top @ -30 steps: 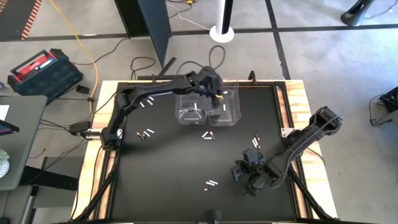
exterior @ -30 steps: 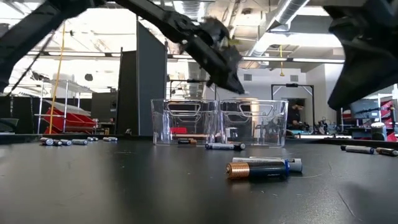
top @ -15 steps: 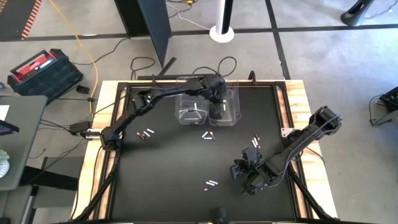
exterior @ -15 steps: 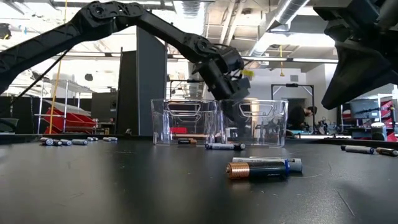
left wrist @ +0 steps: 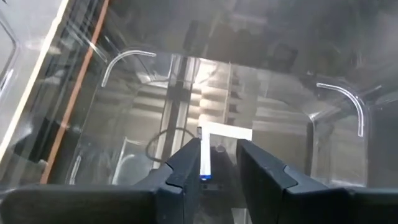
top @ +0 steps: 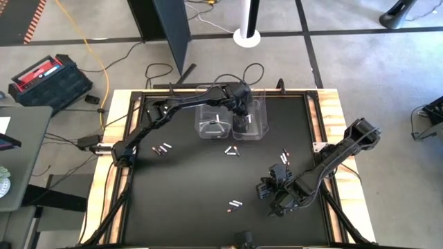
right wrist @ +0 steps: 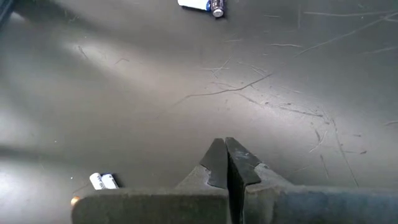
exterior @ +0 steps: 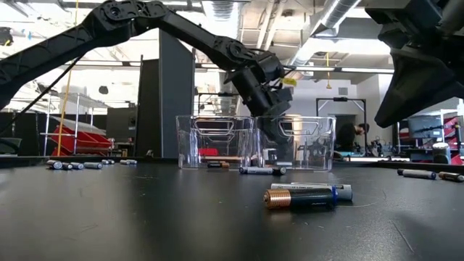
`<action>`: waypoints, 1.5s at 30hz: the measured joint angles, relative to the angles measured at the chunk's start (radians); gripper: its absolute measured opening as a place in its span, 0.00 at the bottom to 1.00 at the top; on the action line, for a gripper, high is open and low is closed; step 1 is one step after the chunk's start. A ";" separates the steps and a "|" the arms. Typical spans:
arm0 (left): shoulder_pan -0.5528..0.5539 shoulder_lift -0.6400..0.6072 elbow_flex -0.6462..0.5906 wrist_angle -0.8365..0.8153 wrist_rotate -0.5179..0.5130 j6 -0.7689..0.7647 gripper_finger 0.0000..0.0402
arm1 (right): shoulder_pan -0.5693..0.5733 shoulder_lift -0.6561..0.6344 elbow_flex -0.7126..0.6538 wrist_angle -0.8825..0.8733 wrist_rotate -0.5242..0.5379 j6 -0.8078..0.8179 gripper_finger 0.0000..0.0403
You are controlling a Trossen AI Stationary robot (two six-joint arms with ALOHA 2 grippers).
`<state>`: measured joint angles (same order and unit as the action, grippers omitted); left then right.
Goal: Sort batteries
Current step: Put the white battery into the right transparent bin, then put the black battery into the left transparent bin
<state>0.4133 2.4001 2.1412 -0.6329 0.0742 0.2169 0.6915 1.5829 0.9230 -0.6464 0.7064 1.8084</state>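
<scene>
The left gripper is lowered into the right-hand clear bin of two bins standing side by side at the far edge of the table. Its fingers stand slightly parted, and a white battery with a blue end lies in the gap against one finger; whether it is gripped or merely resting there cannot be told. In the low view the left gripper enters that bin from above, its arm reaching in from the left. The left-hand clear bin holds one pale battery and a dark, copper-ended one. Just in front of the bins a pair of batteries lies on the black table. Further batteries lie toward the left side, several near the left arm at the far left, a group right of centre, and a pair near the front. In the low view a copper-and-dark battery lies nearest the camera. The right gripper rests low over the table at the front right, fingers pressed together and holding nothing; a white battery pair and a blue-and-white battery lie well apart from it. The right gripper sits beside the front pair in the high view.
</scene>
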 joint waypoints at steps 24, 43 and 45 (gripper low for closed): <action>-0.080 -0.452 -0.226 -0.034 -0.062 -0.250 0.26 | 0.104 -0.205 0.071 -0.552 -0.211 0.338 0.02; -0.366 -1.183 -1.102 0.308 -0.397 -0.678 0.26 | 0.098 -0.017 0.063 -0.635 -0.453 0.406 0.21; -0.396 -1.201 -1.118 0.306 -0.423 -0.706 0.26 | 0.086 -0.017 0.063 -0.642 -0.452 0.409 0.26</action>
<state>0.0178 1.1992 1.0235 -0.3271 -0.3491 -0.4889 0.7773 1.5658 0.9863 -1.2880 0.2540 2.2173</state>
